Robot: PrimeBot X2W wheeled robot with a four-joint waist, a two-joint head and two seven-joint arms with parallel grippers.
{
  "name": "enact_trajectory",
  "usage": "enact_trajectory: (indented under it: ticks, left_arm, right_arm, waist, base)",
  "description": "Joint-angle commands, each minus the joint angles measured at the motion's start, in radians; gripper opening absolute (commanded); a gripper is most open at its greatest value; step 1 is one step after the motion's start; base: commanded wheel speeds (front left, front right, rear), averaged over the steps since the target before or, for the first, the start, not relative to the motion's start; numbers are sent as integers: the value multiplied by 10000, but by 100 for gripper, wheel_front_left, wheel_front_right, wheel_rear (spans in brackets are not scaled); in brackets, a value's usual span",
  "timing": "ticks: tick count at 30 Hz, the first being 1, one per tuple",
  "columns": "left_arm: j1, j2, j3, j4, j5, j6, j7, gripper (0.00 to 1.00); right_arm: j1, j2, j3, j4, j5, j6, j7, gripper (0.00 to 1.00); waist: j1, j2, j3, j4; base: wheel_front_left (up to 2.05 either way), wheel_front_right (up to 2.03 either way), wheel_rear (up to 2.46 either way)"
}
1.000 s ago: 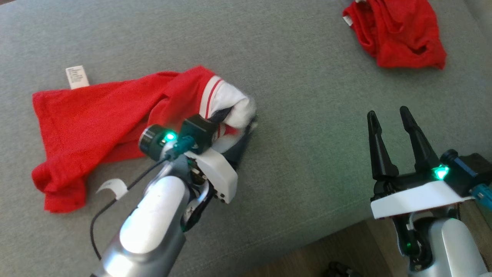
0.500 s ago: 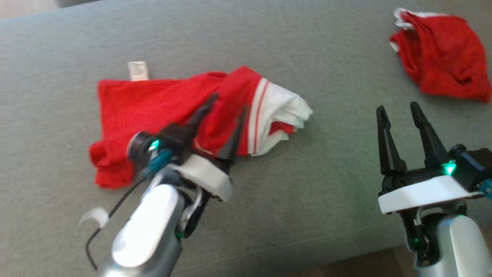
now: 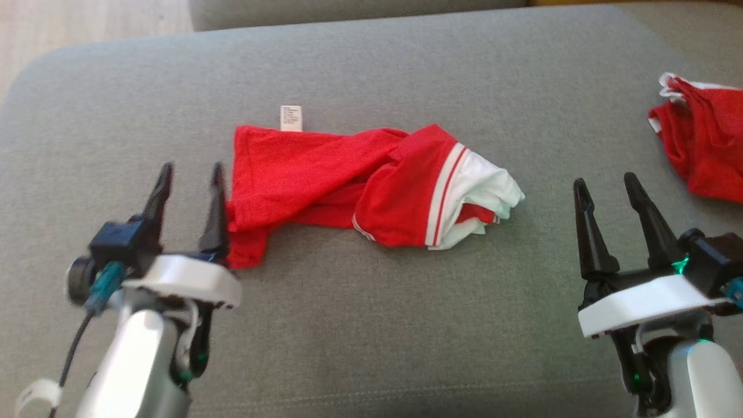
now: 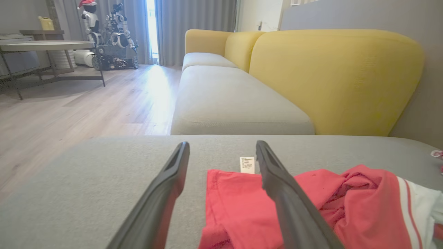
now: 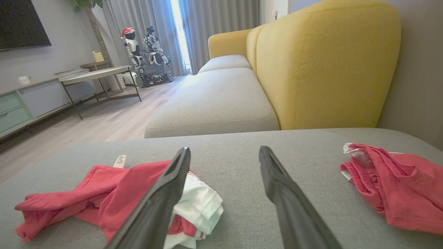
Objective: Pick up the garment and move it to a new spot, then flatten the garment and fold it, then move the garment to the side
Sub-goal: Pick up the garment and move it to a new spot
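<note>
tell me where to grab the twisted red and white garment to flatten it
Probably by its two ends: the red and white garment lies twisted lengthwise. The left gripper could pinch the red corner from the left, the right gripper the bunched white end from the right.

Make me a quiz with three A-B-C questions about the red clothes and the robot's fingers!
1. Where does the white tag stick out of the striped garment? A far edge; B near edge; C white end.
2. How many red garments lie on the grey cushion? A one; B two; C three.
3. Fingers of the left gripper are: A open, empty; B shut on cloth; C shut on the tag.
A: the tag lies past the far hem. B: a second garment lies at the right. A: the fingers stand apart, gripping nothing.
</note>
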Motion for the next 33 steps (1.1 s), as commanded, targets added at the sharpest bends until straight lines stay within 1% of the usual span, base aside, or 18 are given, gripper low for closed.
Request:
enact_trajectory:
  ticks: [1,6,13,22,33]
  left_arm:
    - [-161,288,513,-369,-60,83,-102,100]
    - [386,540,868,-427,-162,211,-170,100]
    - [1130,818,826,-602,-131,167,-152,100]
    - [1899,933,679,-930,-164,268,37,100]
    - [2208,1051,576,-1190,-192,361,222,100]
  right_arm:
    - [-41,-113,207,-412,-47,33,79,100]
    - [111,-160,176,-379,-47,33,188,100]
    - [292,-268,241,-233,-30,33,258,100]
    - [704,-401,236,-154,-9,33,401,100]
    - [882,-380,245,-299,-25,33,529,100]
  waist:
    - [0,0,-164,170]
    - [0,0,-401,349]
    - [0,0,-782,370]
    - [0,0,-1310,354]
    - [0,0,-1415,286]
  base:
    - [0,0,0]
    - [0,0,0]
    - [0,0,0]
    - [0,0,0]
    - [0,0,0]
